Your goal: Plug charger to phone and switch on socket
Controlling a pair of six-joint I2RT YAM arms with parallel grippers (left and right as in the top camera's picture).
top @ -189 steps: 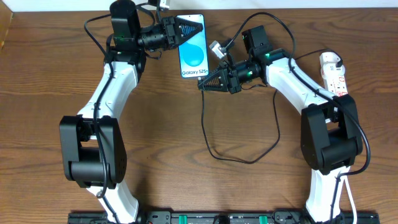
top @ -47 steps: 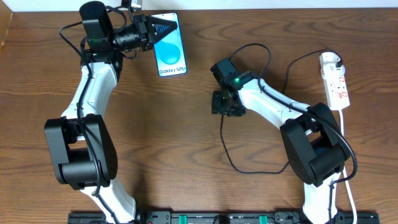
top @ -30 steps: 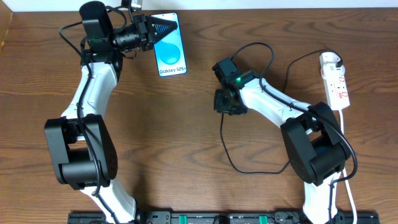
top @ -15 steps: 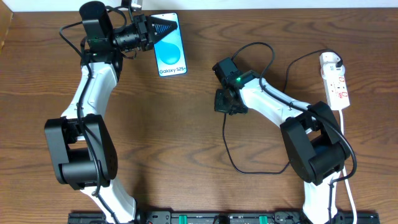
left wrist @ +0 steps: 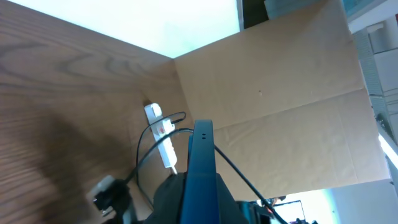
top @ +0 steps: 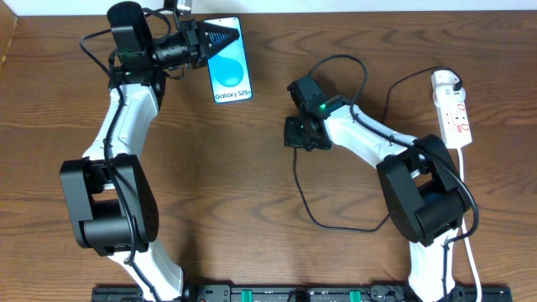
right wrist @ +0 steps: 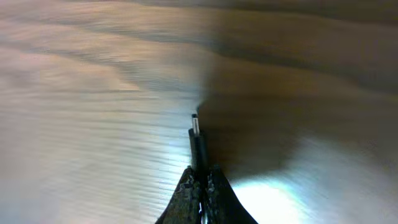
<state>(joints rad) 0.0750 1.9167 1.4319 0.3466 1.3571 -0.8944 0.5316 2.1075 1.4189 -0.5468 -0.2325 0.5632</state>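
On phone [top: 232, 80] scrn, "Galaxy S25+" txt

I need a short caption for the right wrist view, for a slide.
Right gripper shut on the charger, its plug tip pointing out over the wooden table.

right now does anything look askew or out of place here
Nothing spilled or damaged. The phone sits slightly askew, its top end pinched in the left gripper. The charger's plug, shut in the right gripper, is well apart from it.
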